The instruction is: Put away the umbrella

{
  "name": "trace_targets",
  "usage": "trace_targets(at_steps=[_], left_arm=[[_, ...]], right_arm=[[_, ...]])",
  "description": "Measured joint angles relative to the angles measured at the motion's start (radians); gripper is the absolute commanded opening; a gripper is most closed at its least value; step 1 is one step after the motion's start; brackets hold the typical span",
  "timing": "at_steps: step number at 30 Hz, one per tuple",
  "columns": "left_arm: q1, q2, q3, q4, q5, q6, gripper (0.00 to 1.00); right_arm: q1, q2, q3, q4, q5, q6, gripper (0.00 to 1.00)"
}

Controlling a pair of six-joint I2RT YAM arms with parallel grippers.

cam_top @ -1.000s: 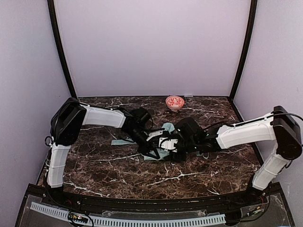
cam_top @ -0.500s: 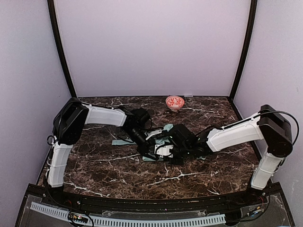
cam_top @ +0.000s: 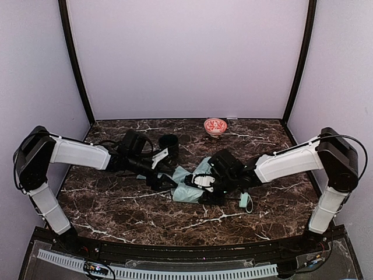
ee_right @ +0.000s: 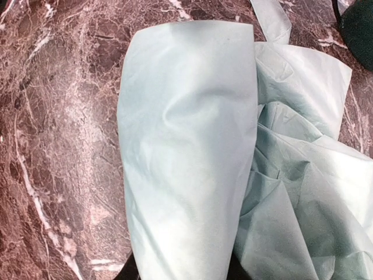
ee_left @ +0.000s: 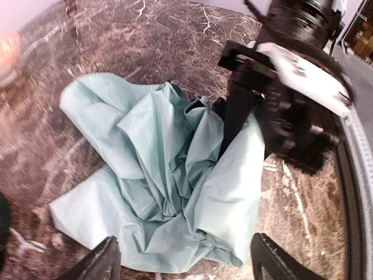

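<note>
The umbrella (cam_top: 187, 188) lies as a crumpled heap of pale mint-green fabric at the table's middle. Its small mint handle with strap (cam_top: 243, 200) lies just right of the heap. My left gripper (cam_top: 164, 179) is open at the heap's left edge. In the left wrist view its fingers (ee_left: 98, 265) stand wide apart just short of the fabric (ee_left: 169, 175). My right gripper (cam_top: 204, 185) rests on the heap from the right. In the right wrist view a thick fold of fabric (ee_right: 186, 157) runs between its mostly hidden jaws, which seem closed on it.
A dark green mug (cam_top: 169, 142) stands behind the left gripper and shows in the right wrist view (ee_right: 358, 23). A red patterned bowl (cam_top: 215, 126) sits near the back wall. The brown marble table (cam_top: 116, 204) is walled on three sides.
My left arm has drawn back to the left, off the fabric, with its jaws open. The fabric now lies in a crumpled heap and the handle shows at the right.
</note>
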Motion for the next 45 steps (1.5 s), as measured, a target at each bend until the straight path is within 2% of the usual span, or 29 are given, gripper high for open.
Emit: trace_targets(at_steps=[3,5,8,11,14,20,22,25,28,30,33,38,45], left_arm=[[-0.014,-0.052,-0.035,0.036,-0.045,0.073,0.7],[-0.031,-0.083,-0.051,0.043,-0.072,0.135,0.69],[-0.082,-0.13,-0.084,0.044,-0.109,0.257,0.79],[-0.161,-0.144,-0.113,0.049,-0.165,0.388,0.83],[-0.227,-0.114,-0.131,0.08,-0.246,0.499,0.85],[-0.257,0.063,-0.064,0.116,-0.46,0.626,0.84],[-0.268,0.091,-0.047,0.142,-0.512,0.634,0.74],[-0.284,0.092,-0.045,0.132,-0.568,0.639,0.49],[-0.291,0.099,-0.025,0.086,-0.592,0.634,0.32],[-0.291,0.101,0.002,0.029,-0.592,0.614,0.24],[-0.291,0.106,0.045,-0.047,-0.585,0.585,0.13],[-0.284,0.126,0.114,-0.151,-0.537,0.518,0.06],[-0.244,0.237,0.304,-0.364,-0.373,0.434,0.02]], right_arm=[[-0.04,0.03,0.054,-0.057,-0.091,0.034,0.03],[-0.074,0.066,0.105,-0.103,-0.164,0.053,0.04],[-0.119,0.125,0.178,-0.167,-0.274,0.068,0.05],[-0.155,0.178,0.235,-0.228,-0.376,0.068,0.05],[-0.175,0.233,0.298,-0.285,-0.467,0.063,0.05],[-0.18,0.298,0.356,-0.345,-0.586,0.041,0.05],[-0.181,0.306,0.364,-0.361,-0.61,0.027,0.06],[-0.185,0.319,0.385,-0.388,-0.622,0.014,0.13],[-0.188,0.327,0.401,-0.409,-0.624,0.006,0.28],[-0.195,0.326,0.404,-0.414,-0.62,0.007,0.41],[-0.203,0.309,0.401,-0.401,-0.612,0.035,0.52],[-0.245,0.198,0.33,-0.383,-0.537,0.11,0.6],[-0.317,-0.067,0.207,-0.323,-0.356,0.147,0.61]])
